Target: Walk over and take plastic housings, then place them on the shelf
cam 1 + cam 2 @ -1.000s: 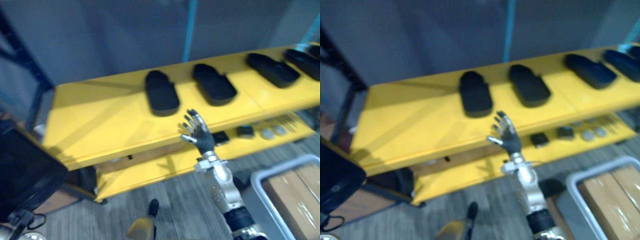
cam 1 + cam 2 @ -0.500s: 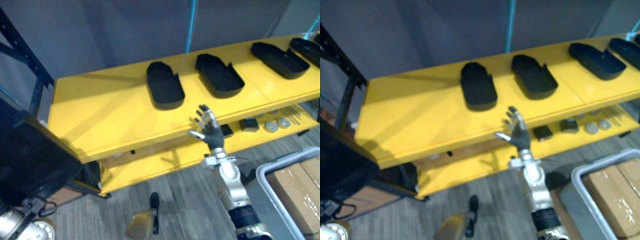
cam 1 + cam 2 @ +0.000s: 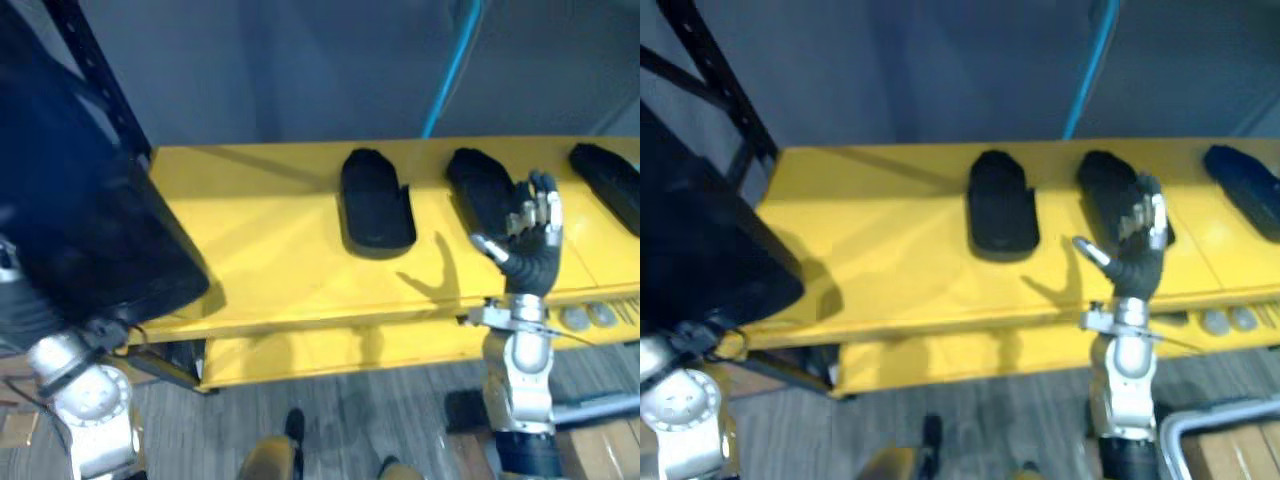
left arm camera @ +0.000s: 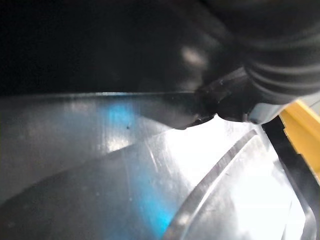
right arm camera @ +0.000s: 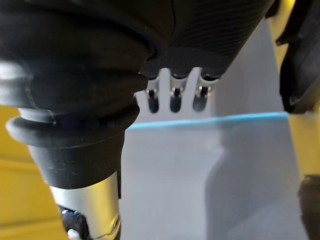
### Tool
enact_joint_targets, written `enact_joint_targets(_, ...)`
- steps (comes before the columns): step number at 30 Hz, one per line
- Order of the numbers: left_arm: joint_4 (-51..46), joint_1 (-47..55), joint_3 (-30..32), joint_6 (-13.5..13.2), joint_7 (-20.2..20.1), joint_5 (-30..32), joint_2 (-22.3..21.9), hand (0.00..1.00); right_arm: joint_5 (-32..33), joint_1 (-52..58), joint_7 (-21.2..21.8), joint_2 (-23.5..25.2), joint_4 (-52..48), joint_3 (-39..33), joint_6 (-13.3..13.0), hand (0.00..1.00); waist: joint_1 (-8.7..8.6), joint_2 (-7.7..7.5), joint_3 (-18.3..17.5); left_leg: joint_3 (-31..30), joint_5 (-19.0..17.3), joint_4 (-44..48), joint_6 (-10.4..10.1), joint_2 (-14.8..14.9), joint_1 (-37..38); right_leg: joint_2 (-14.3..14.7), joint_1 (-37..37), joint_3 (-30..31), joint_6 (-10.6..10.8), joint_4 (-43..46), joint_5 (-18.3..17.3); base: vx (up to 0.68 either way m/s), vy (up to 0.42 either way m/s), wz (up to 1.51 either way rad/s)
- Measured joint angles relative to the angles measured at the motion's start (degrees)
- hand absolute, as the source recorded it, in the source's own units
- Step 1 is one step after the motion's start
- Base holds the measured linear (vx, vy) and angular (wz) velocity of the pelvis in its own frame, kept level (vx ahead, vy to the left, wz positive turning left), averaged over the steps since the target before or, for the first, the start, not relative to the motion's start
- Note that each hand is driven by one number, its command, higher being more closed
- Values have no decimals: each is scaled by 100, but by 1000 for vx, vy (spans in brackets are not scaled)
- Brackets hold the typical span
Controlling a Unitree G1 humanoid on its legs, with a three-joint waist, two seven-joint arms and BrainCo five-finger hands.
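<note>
Right hand [image 3: 527, 250] stands raised before the front edge of the yellow shelf [image 3: 260, 250], palm turned inward, fingers straight and slightly spread, thumb out to the side, holding nothing. Its forearm rises almost vertically from below, so the hand overlaps the second of the black housings on the shelf [image 3: 485, 190] without clearly touching it. The right wrist view shows the same straight row of fingers against the grey wall.

The left hand [image 4: 280, 55] is up against the large black housing [image 3: 90, 220] that looms at the shelf's left end, carried on the left arm. The hand is clasped on that housing.

Another housing [image 3: 375, 205] lies near the middle of the top board, and one more [image 3: 605, 195] lies toward the right end. Small parts [image 3: 590, 317] sit on the lower board.

The step in hand appears to be setting the carried housing down. The bare stretch between the shelf's left edge and the middle housing looks like the natural spot. To do it well, the housing should probably clear the dark upright post [image 3: 100, 70] at the left corner and come down flat, in line with the others and well back from the front edge. The free right hand could steady its near end.
</note>
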Motion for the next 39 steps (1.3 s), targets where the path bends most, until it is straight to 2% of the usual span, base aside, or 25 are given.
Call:
enact_joint_targets(2, -168, 61, -16, -4, -18, 13, -153, 100, -338, -29, -344, -16, -192, -84, -145, 0, -37, 83, -56, 163, 26, -21, -42, 249, -41, 199, 52, -152, -59, -183, 64, 102, -395, 22)
enact_joint_targets(3, -247, 73, -33, -2, -56, 56, -274, 100, -674, -28, -677, -78, -299, -208, -230, 0, -93, 185, -123, 307, 155, -67, -218, 434, -73, 313, 67, -252, -74, -218, 66, 119, -333, 30)
enact_joint_targets(4, -279, 76, -69, 13, -91, 65, -296, 100, -974, -27, -1048, -144, -441, -375, -263, 0, -107, 265, -171, 310, 262, -248, -304, 485, 6, 379, 66, -273, -73, -218, 66, 113, -214, 18)
enact_joint_targets(5, -291, 75, -66, 28, -112, 78, -295, 100, -1096, -28, -1238, -169, -517, -454, -282, 0, -116, 296, -190, 318, 325, -368, -310, 498, 74, 403, 76, -273, -73, -216, 66, 128, -117, 1)
enact_joint_targets(6, -314, 81, -57, 66, -150, 104, -283, 100, -1307, -25, -1622, -179, -716, -651, -288, 0, -190, 319, -204, 361, 414, -627, -339, 508, 278, 423, 147, -271, -73, -218, 66, 103, -59, -8)
enact_joint_targets(9, -284, 166, -2, 225, -307, 103, -180, 100, -1575, 93, -2373, -179, -1092, -1211, -292, 0, -249, 278, -235, 512, 458, -892, -334, 505, 525, 410, 162, -190, -74, -209, 66, 79, -15, -20)
enact_joint_targets(10, -263, 181, 32, 248, -347, 101, -151, 100, -1575, 117, -2480, -175, -1128, -1336, -306, 0, -267, 265, -241, 540, 460, -916, -331, 498, 542, 402, 161, -170, -74, -209, 66, 78, 20, -23)
enact_joint_targets(12, -105, 324, 281, 456, -613, 85, -88, 100, -1558, 350, -2990, -58, -1152, -1895, -309, 0, -388, 197, -290, 626, 488, -1105, -322, 456, 725, 360, 194, -129, -76, -208, 64, 70, 22, -17)
enact_joint_targets(13, -64, 354, 312, 512, -667, 79, -86, 100, -1552, 448, -3085, 11, -1157, -2002, -307, 0, -426, 192, -293, 628, 488, -1106, -322, 445, 749, 346, 221, -130, -77, -209, 63, 62, 26, -5)
enact_joint_targets(15, 51, 506, 392, 756, -927, 104, -82, 100, -1539, 884, -3497, 380, -1146, -2257, -208, 0, -524, 195, -315, 775, 467, -1112, -299, 415, 837, 298, 260, -127, -97, -182, 49, 29, 17, -12)
enact_joint_targets(17, 57, 622, 459, 911, -1031, 106, -69, 100, -1534, 1131, -3701, 655, -1089, -2339, -134, 0, -540, 204, -314, 888, 431, -1120, -274, 408, 892, 274, 259, -119, -113, -181, 36, -15, -9, -27)
enact_joint_targets(18, 97, 714, 479, 1003, -1156, 105, -59, 100, -1513, 1441, -3849, 892, -980, -2445, -33, 0, -544, 248, -353, 1029, 299, -1146, -256, 405, 911, 250, 261, -114, -127, -181, 27, -22, -8, -29)
enact_joint_targets(22, 328, 784, 682, 1246, -1299, 89, 200, 100, -1121, 1907, -3944, 1267, -340, -2704, 68, 0, -566, 389, -470, 1586, 229, -1148, -245, 422, 1075, 165, 266, -119, -130, -218, 23, -29, -8, -40)
enact_joint_targets(23, 408, 779, 742, 1327, -1334, 56, 315, 100, -1100, 1979, -3942, 1359, -157, -2774, 171, 0, -598, 428, -513, 1739, 223, -1148, -248, 446, 1096, 157, 273, -112, -129, -231, 24, -17, -3, -9)
enact_joint_targets(24, 495, 746, 768, 1474, -1466, 22, 490, 100, -965, 2145, -3890, 1476, 154, -2825, 272, 0, -705, 475, -604, 2031, 225, -1147, -249, 505, 1114, 149, 275, -134, -128, -227, 25, 0, 0, 0)
enact_joint_targets(27, 651, 600, 789, 1755, -1793, -21, 726, 100, -814, 2338, -3653, 1564, 729, -2817, 403, 0, -710, 533, -642, 2205, 241, -1148, -267, 546, 1174, 146, 292, -123, -126, -207, 26, -18, 2, 1)
enact_joint_targets(28, 800, 500, 789, 2018, -2073, -155, 870, 100, -681, 2345, -3343, 1588, 1141, -2766, 417, 0, -710, 552, -658, 2243, 241, -1148, -268, 551, 1205, 145, 319, -123, -128, -208, 24, 0, 0, 0)
enact_joint_targets(29, 895, 450, 772, 2114, -2154, -213, 934, 100, -643, 2338, -3238, 1584, 1301, -2724, 418, 0, -709, 560, -666, 2303, 241, -1148, -268, 562, 1209, 144, 318, -124, -128, -208, 24, -25, -5, 4)
enact_joint_targets(32, 1625, 76, 669, 2780, -2568, -354, 1224, 100, -627, 2316, -2541, 1544, 2165, -2357, 462, 0, -701, 604, -677, 2463, 277, -1149, -294, 587, 1205, 131, 304, -138, -130, -204, 23, -10, -4, 3)
enact_joint_targets(35, 2464, -249, 639, 3208, -2733, -480, 1400, 100, -631, 2307, -1984, 1518, 2731, -2056, 539, 0, -703, 619, -680, 2480, 294, -1151, -293, 586, 1180, 127, 260, -123, -133, -184, 22, 0, 0, 0)
enact_joint_targets(36, 2801, -446, 630, 3428, -2761, -492, 1439, 100, -628, 2306, -1769, 1506, 2913, -1966, 570, 0, -697, 609, -673, 2476, 300, -1151, -294, 584, 1168, 127, 255, -125, -135, -182, 21, 0, 0, 0)
enact_joint_targets(37, 3008, -554, 613, 3508, -2762, -507, 1471, 100, -620, 2307, -1666, 1481, 3022, -1899, 571, 0, -692, 602, -672, 2481, 299, -1155, -295, 584, 1169, 127, 253, -109, -148, -176, 13, 0, 0, 0)
enact_joint_targets(39, 4007, -1061, 457, 3830, -2804, -641, 1775, 100, -570, 2294, -1296, 1282, 3517, -1612, 643, 0, -693, 574, -680, 2489, 299, -1158, -297, 584, 1168, 131, 239, -74, -167, -165, 2, 16, 0, -1)
